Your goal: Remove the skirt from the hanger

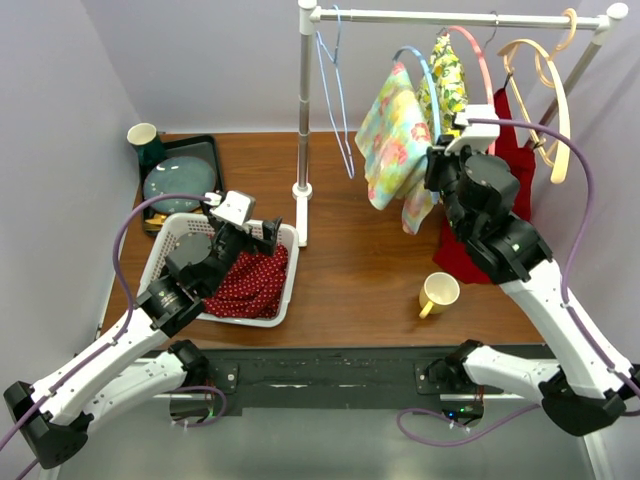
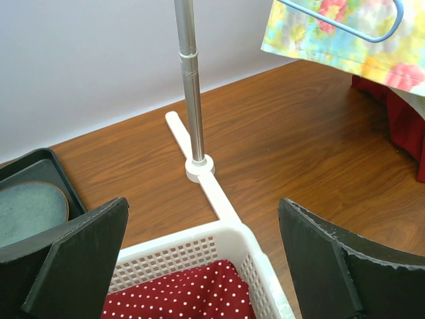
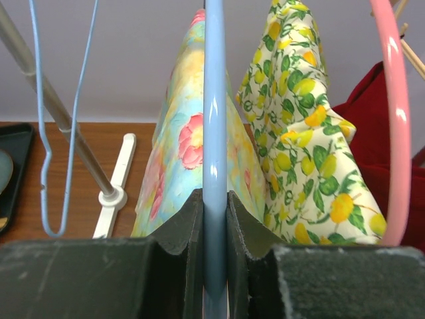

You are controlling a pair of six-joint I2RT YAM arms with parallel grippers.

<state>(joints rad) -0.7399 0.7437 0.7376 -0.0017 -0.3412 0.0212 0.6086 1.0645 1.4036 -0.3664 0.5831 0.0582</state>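
A pastel floral skirt (image 1: 392, 135) hangs on a blue hanger (image 1: 420, 62) on the rack rail. My right gripper (image 1: 440, 150) is shut on the blue hanger's lower part; in the right wrist view the hanger (image 3: 214, 100) runs up between the closed jaws (image 3: 214, 206), with the skirt (image 3: 176, 153) draped behind it. My left gripper (image 1: 255, 228) is open and empty, over the far right corner of the white basket (image 1: 170, 235). In the left wrist view the gripper (image 2: 202, 203) is wide open, and the skirt's hem (image 2: 339, 40) shows at the top right.
The basket (image 2: 199, 242) holds a red polka-dot cloth (image 1: 255, 283). A lemon-print garment (image 1: 447, 75) on a pink hanger, a red garment (image 1: 510, 150) on a wooden hanger and an empty wire hanger (image 1: 335, 90) share the rail. The rack pole (image 1: 305, 100), a yellow mug (image 1: 438, 292) and a tray (image 1: 180, 180) stand on the table.
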